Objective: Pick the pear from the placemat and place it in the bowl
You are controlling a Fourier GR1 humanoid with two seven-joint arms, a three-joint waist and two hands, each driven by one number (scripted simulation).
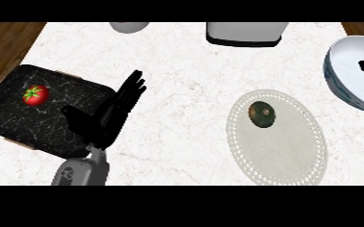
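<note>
A dark green pear (262, 114) lies on the upper left part of a pale oval placemat (284, 146) at the right of the counter. The bowl (344, 70), white inside with a blue-grey rim, stands at the right edge, partly cut off by the view. My left hand (107, 115) rests open with straight fingers pointing up, at the left of the counter, far from the pear. A black fingertip of my right hand shows over the bowl.
A black marbled board (64, 125) lies at the left with a red tomato (35, 95) on it. At the counter's back stand a white-and-black appliance (245, 32) and a grey rounded object (128, 26). Wooden floor shows at the top left corner.
</note>
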